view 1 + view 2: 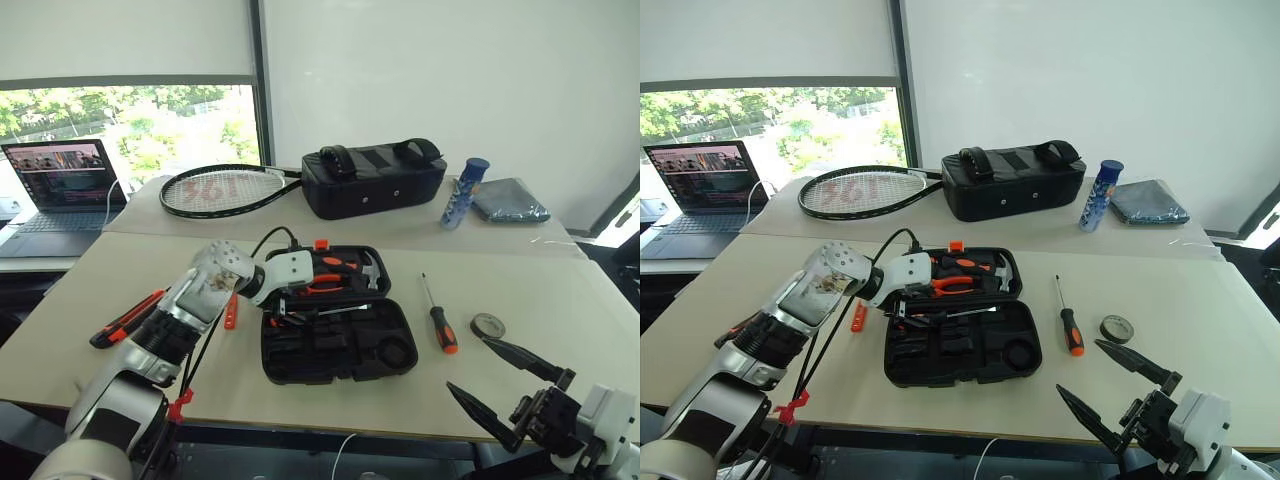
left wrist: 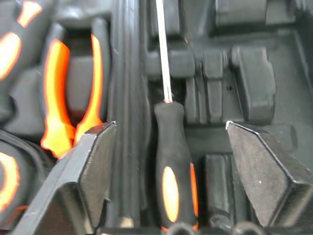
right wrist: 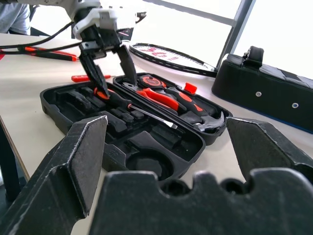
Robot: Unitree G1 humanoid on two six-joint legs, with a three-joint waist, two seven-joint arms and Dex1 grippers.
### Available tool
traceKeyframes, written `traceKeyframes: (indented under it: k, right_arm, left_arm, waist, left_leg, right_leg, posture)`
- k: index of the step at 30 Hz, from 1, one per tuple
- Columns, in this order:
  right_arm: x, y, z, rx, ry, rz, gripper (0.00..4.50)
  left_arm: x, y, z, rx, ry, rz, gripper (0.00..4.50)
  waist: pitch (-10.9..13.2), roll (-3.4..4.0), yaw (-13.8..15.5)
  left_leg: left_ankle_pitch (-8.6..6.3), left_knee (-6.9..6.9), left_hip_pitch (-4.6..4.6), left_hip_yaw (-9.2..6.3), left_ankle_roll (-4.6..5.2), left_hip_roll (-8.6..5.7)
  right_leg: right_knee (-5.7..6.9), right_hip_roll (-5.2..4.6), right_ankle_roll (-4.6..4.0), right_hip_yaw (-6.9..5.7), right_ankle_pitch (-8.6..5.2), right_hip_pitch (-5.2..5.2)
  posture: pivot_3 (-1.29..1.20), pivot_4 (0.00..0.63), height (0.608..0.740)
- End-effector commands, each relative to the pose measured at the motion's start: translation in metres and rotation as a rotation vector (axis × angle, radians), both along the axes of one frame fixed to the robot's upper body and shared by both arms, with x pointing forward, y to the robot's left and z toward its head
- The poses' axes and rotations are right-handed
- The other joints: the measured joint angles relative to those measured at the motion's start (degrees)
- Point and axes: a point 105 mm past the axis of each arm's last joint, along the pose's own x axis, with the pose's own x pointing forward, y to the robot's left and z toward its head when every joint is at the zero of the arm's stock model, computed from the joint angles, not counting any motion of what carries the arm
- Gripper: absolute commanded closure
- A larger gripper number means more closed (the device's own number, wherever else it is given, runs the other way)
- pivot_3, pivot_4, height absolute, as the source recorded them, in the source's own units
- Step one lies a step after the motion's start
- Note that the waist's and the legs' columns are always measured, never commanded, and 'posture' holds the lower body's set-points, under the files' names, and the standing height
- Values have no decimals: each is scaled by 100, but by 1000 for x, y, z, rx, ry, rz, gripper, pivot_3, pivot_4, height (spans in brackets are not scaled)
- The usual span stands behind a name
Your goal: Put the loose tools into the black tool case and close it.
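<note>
Black plastic hinged tool case is seen open mid-table, one orange-and-black screwdriver laid inside beneath the left gripper, jaws released. Another screwdriver, tape roll, utility knife remain outside; right gripper is spread, empty.

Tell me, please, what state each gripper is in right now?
Left gripper: open, holding nothing, above a screwdriver lying in the black tool case.
Right gripper: open, empty.
</note>
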Motion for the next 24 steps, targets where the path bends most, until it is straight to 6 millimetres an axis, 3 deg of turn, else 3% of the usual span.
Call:
traceKeyframes:
  k: [1, 3, 8, 11, 24]
  right_arm:
    - [-2, 2, 5, -6, -17, 1, 0]
    - [-1, 3, 4, -6, -15, 1, 0]
    - [2, 5, 6, -7, -22, 8, 0]
    - [4, 6, 8, -8, -28, 12, 0]
    - [6, 6, 11, -13, -38, 7, 0]
  left_arm:
    - [-9, -4, 33, -171, -38, -88, 1039]
    - [-7, 0, 28, -222, -10, -76, 1483]
    - [7, 4, 3, -272, 6, 6, 3442]
    - [4, 3, -15, -242, 45, -7, 4462]
    - [11, 0, -47, -162, 86, 90, 4462]
  waist:
    - [0, 0, 7]
    - [-1, 1, 5]
    - [0, 1, 13]
    - [0, 1, 6]
    - [-1, 2, 19]
  left_leg:
    - [0, 0, -2, 0, 0, 0]
    - [0, 1, 0, 1, 0, -1]
    - [0, 2, 9, 0, 0, -1]
    - [0, 6, 4, 0, 0, -3]
    - [0, 5, 4, -2, 0, -5]
  right_leg:
    - [0, 0, 0, 0, 0, 0]
    - [-1, -1, 1, 0, 0, 2]
    - [3, -1, 2, 0, 1, 8]
    - [2, -1, 6, 0, 3, 6]
    - [-2, -1, 6, 1, 3, 10]
  posture:
    - [0, 150, 740]
    - [0, 150, 740]
    - [0, 150, 740]
    - [0, 150, 740]
    - [0, 150, 740]
